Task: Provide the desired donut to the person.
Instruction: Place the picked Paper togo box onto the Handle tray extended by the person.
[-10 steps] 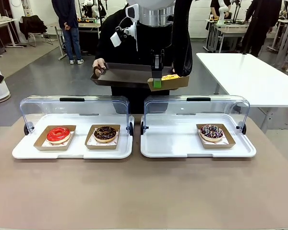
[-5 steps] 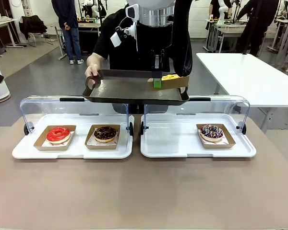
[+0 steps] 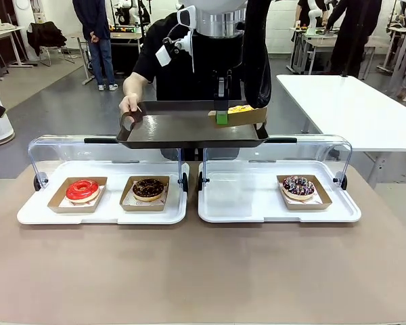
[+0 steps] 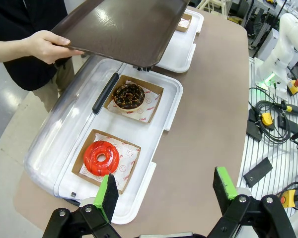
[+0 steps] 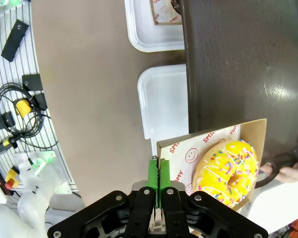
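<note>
Across the table (image 3: 203, 271), the person's hand (image 3: 130, 107) had lifted the brown tray (image 3: 176, 128) up beneath the right claw (image 5: 159, 166), which pinched the card (image 5: 188, 148) carrying the yellow donut (image 5: 228, 171); release looked near. Left claw (image 4: 166, 191) hung spread.

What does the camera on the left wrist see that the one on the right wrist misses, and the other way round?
Left wrist view: the red donut and the chocolate donut in their white tray, beyond the open left gripper. Right wrist view: the yellow sprinkled donut on its cardboard, whose edge the right gripper pinches shut. Both: the dark serving tray in the person's hand, and the brown table.
</note>
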